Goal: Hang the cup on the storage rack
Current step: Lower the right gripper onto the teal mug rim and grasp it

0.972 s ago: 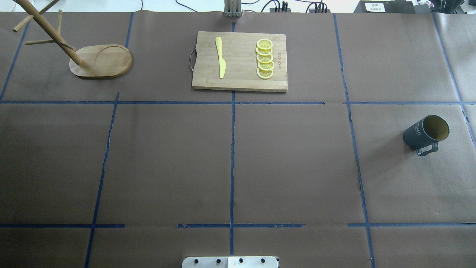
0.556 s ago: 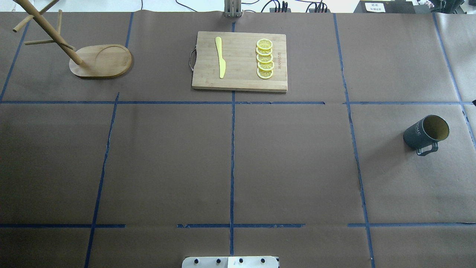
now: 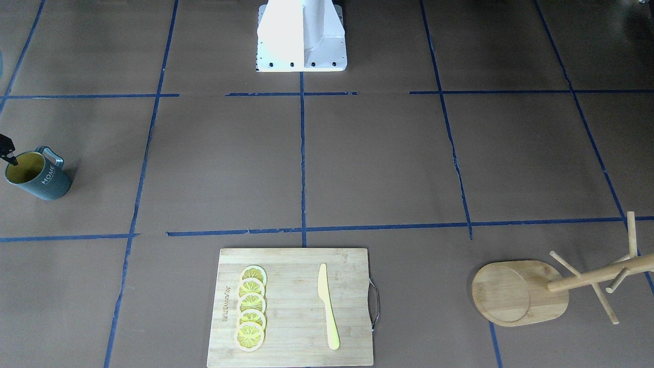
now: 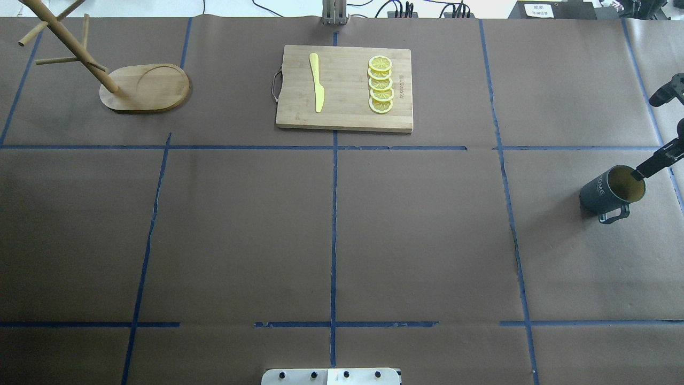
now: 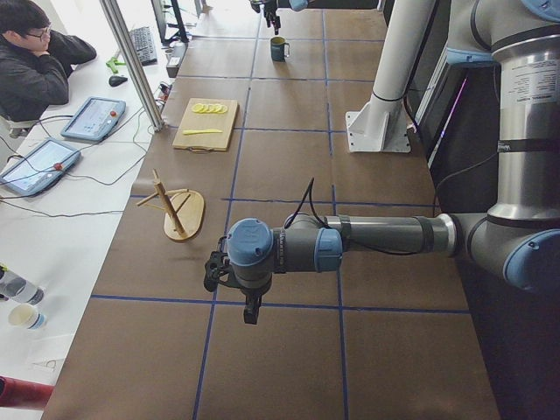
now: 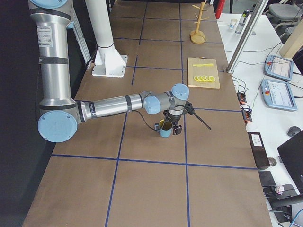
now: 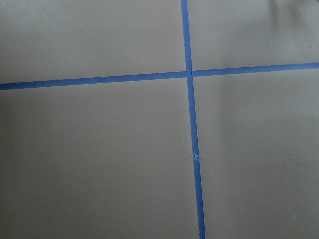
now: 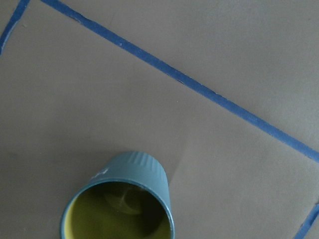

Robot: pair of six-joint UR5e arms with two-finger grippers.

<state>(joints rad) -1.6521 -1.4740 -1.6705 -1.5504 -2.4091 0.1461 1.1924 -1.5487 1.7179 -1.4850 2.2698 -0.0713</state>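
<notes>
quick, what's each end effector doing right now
left end effector: cannot be told
right end effector: open, holding nothing, poised at the rim of the cup

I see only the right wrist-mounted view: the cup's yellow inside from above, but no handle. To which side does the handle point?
Observer: On the cup, the handle points toward the robot's side of the table.
Operator: Where does the rack stand?
Observer: The mug tree stands far off on the robot's left, past the cutting board.
Operator: Do its pegs carry anything?
Observer: No, all visible pegs are bare.
</notes>
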